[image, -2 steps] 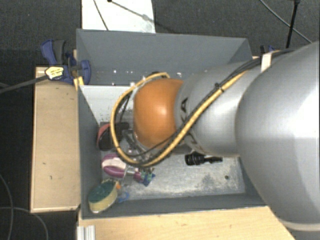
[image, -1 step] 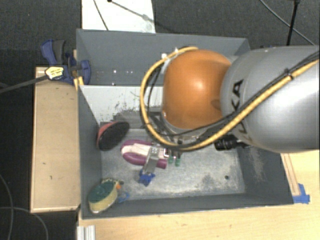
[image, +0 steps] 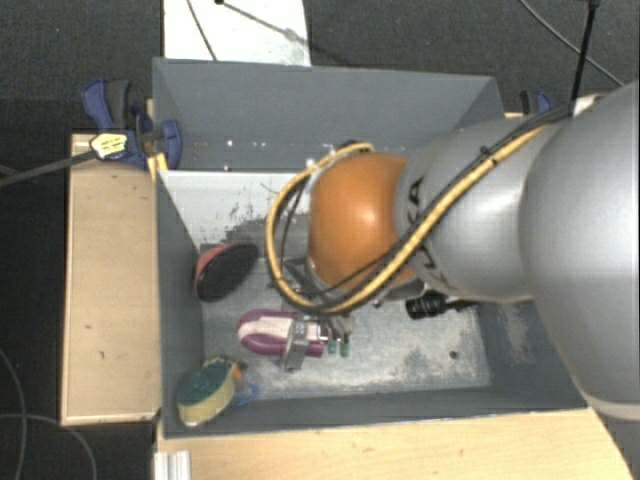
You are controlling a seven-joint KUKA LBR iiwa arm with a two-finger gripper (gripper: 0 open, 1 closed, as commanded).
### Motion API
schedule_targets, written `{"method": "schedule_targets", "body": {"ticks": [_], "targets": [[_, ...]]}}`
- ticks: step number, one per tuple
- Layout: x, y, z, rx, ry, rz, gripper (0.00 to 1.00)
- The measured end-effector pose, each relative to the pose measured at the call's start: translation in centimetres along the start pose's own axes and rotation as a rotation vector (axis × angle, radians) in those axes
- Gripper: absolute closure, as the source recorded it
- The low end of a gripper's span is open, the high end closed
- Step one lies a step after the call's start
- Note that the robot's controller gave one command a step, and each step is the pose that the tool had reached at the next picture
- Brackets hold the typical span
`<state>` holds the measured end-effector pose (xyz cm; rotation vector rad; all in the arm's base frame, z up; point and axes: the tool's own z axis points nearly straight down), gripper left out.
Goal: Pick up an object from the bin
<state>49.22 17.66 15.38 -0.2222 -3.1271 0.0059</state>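
I saw the gripper low at the right end of the purple-and-white thing lying front-left in the bin, probably lined up for a grasp, though clenched or released I couldn't tell.

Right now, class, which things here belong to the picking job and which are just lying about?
In the job: gripper; purple and white object beside it; grey bin.
Lying about: black and red oval thing by the left wall; green and yellow pad in the near-left corner.
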Motion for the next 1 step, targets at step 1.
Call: {"method": "schedule_targets", "body": {"ticks": [1], "targets": [[-0.16, -0.63, -12.13, -0.008, -0.014, 0.026, 1.00]]}}
